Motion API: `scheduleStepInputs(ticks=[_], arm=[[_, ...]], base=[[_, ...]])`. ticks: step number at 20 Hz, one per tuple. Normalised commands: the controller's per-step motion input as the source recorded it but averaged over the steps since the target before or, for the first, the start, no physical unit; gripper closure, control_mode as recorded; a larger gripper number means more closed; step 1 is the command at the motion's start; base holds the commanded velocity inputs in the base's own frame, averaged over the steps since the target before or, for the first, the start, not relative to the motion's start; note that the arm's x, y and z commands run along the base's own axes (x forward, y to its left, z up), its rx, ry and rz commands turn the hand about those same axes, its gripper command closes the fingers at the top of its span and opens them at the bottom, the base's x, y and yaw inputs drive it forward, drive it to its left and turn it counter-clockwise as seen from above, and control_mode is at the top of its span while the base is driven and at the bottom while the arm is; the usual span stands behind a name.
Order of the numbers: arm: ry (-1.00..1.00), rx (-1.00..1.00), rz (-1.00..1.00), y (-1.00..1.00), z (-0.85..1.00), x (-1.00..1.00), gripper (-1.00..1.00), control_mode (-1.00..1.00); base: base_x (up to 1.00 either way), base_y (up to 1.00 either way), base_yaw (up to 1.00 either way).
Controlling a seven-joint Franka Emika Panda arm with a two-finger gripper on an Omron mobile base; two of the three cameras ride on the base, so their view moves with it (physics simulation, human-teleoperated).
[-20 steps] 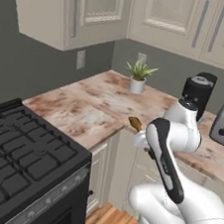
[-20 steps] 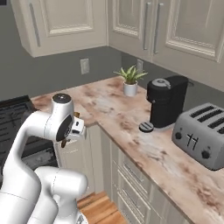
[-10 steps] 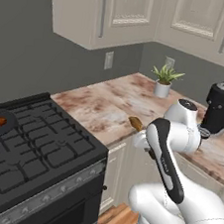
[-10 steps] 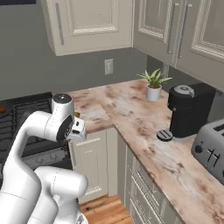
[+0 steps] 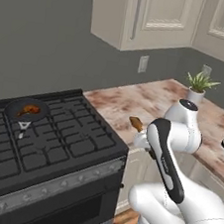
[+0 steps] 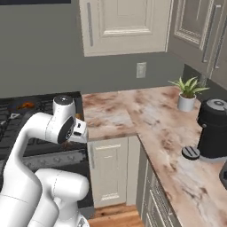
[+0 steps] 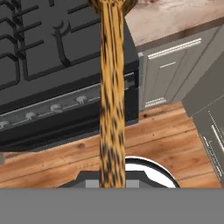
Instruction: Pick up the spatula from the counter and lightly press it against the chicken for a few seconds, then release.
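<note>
Hand view has the spatula [image 7: 111, 87] running from the bottom centre straight up to the top edge, its mottled brown wooden handle rising out of the fingers [image 7: 92, 178], which are closed tight on its lower end. The blade end widens just as the frame cuts it off. Behind the handle lie the dark grates and knob-lined front of the stove [image 7: 52, 65], a pale cabinet door [image 7: 168, 78] to its right under a strip of marbled counter [image 7: 175, 17], and the wooden floor [image 7: 175, 140] below. Left base view shows the white arm bent in front of the counter [image 5: 156, 97], with the brown tip of the spatula [image 5: 135, 123] sticking out up and to the left of the hand, in the air just off the counter's front corner beside the right side of the stove [image 5: 64, 147]. The chicken [image 5: 32, 108] sits as a small orange-brown piece in a round dark pan [image 5: 19, 113] on a rear middle burner, well apart from the spatula. Right base view puts the chicken [image 6: 26, 105] at the far left of the view, on the stove, beyond the arm's elbow. Further along the counter stand a potted plant [image 6: 188, 93] by the back wall and a black coffee machine [image 6: 213, 128] near the right edge, with a wall outlet [image 6: 141, 69] under the upper cabinets [image 6: 124, 24].
</note>
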Motion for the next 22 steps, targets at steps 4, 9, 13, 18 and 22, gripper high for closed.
scheduleStepInputs(ticks=[4,9,13,18,22], arm=[[0.0,0.0,0.0,0.0,0.0,0.0,1.0,1.0],[0.0,0.0,0.0,0.0,0.0,0.0,1.0,1.0],[0.0,0.0,0.0,0.0,0.0,0.0,1.0,1.0],[0.0,0.0,0.0,0.0,0.0,0.0,1.0,1.0],[0.0,0.0,0.0,0.0,0.0,0.0,1.0,1.0]], base=[[0.49,-0.23,0.36],[0.57,-0.32,0.37],[0.48,-0.25,0.38],[0.03,0.12,0.24],[0.13,0.14,0.09]])
